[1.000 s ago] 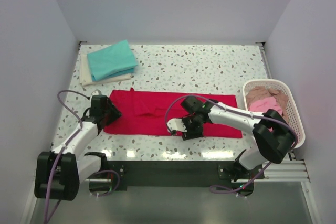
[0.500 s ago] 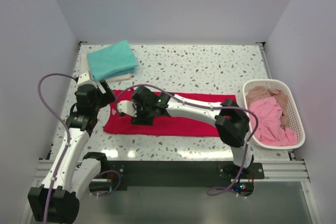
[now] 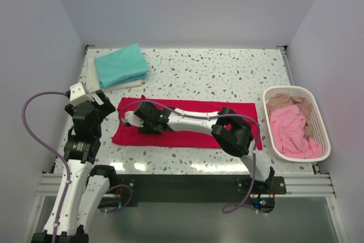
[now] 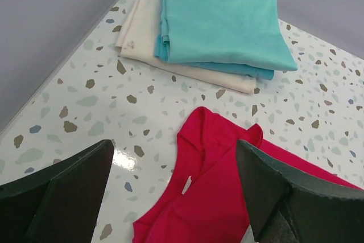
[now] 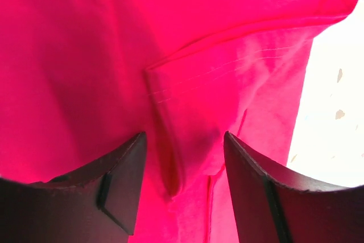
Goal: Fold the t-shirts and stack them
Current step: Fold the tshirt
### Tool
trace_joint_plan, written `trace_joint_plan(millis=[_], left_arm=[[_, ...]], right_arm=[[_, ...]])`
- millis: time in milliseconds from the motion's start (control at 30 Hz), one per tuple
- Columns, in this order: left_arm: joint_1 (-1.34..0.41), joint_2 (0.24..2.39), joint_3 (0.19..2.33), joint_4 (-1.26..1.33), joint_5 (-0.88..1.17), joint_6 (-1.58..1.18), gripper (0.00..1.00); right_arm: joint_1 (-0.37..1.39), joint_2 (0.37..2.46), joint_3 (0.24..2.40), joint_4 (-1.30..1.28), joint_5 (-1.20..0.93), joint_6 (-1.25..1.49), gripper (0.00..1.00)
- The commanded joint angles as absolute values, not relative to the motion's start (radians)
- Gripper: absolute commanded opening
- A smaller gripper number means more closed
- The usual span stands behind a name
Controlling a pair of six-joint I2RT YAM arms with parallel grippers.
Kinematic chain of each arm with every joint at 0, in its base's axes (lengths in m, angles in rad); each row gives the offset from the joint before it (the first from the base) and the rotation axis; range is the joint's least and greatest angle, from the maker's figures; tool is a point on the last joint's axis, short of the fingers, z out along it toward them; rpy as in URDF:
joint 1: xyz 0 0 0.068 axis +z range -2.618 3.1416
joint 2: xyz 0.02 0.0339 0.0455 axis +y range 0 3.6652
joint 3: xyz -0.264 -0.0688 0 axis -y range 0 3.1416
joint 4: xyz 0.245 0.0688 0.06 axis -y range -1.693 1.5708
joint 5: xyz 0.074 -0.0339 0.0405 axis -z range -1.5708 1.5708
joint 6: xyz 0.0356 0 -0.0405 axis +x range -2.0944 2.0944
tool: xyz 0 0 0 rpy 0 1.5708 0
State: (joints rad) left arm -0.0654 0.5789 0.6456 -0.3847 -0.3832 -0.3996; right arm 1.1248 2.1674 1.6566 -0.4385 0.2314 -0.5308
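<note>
**Right arm nearer the fold**

The red t-shirt lay beside the basket, its long axis running away from it. At the far end, the right gripper straddled a raised fold, its fingers parted and not clenched. The left gripper hung just beyond, released and empty.

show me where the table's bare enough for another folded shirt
Widest bare table: far side, between the teal t-shirt stacked on the cream t-shirt and the laundry basket, beyond the red t-shirt. Thin strip along the near edge. Crowded: left, around the left gripper.
</note>
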Motion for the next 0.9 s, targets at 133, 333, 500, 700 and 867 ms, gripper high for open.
trace_joint_plan(millis=[133, 333, 500, 700, 867], left_arm=[[-0.055, 0.546, 0.634, -0.393, -0.468, -0.403, 0.93], [-0.057, 0.520, 0.634, -0.411, -0.528, -0.433, 0.94], [-0.057, 0.515, 0.630, -0.410, -0.532, -0.434, 0.94], [-0.057, 0.525, 0.629, -0.403, -0.512, -0.430, 0.94], [-0.057, 0.526, 0.624, -0.390, -0.483, -0.420, 0.94]], right_arm=[[1.124, 2.209, 1.704, -0.354, 0.345, -0.543, 0.58], [1.121, 2.207, 1.677, -0.284, 0.396, -0.537, 0.54], [1.079, 2.143, 1.667, -0.253, 0.425, -0.473, 0.48], [0.965, 2.094, 1.657, -0.307, 0.385, -0.374, 0.48], [0.858, 2.043, 1.621, -0.385, 0.270, -0.273, 0.49]])
